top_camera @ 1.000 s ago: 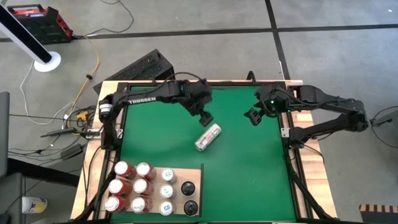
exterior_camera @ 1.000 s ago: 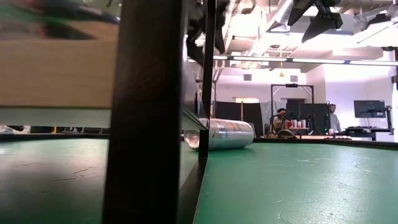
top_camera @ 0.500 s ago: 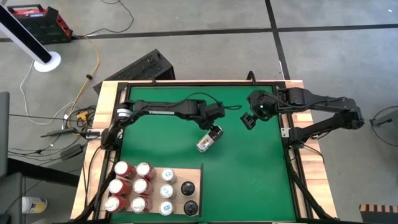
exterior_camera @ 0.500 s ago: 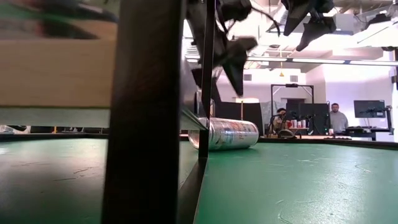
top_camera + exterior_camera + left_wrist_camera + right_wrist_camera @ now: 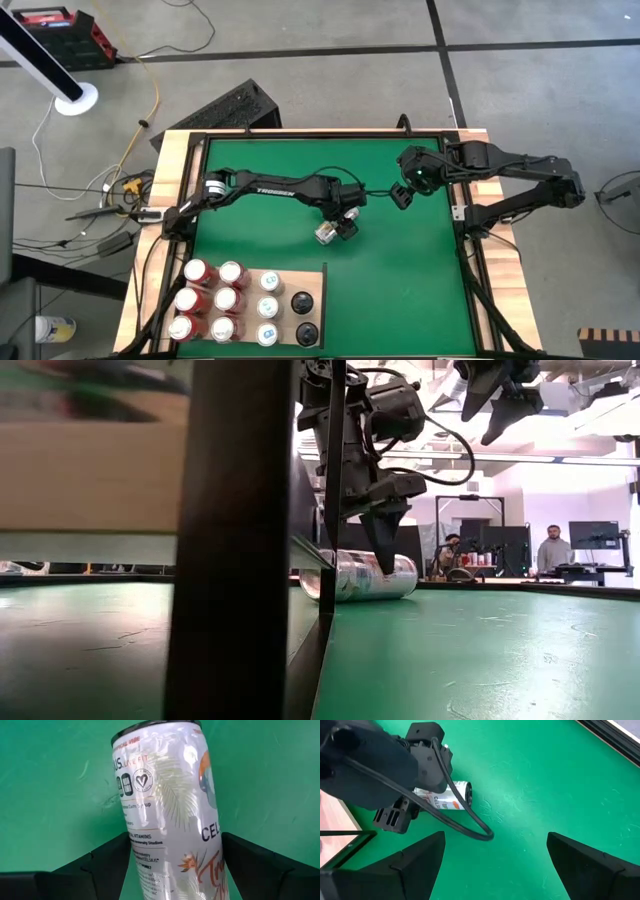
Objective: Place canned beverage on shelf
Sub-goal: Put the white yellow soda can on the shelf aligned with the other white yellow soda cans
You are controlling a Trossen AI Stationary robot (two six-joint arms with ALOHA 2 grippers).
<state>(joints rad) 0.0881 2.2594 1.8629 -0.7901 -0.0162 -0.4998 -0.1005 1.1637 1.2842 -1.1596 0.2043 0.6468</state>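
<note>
Near the middle of the green mat, the silver can lies on its side. Over it hangs the left claw, fingers spread to either side of the can without pinching it. Off to one side, the right claw hangs above the mat, spread wide. At the worktop's front corner sits the pale wooden shelf with other cans on it.

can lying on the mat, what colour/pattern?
The can is white/silvery with a pale palm-leaf print, orange accents and dark lettering. Best seen in the left wrist view.
</note>
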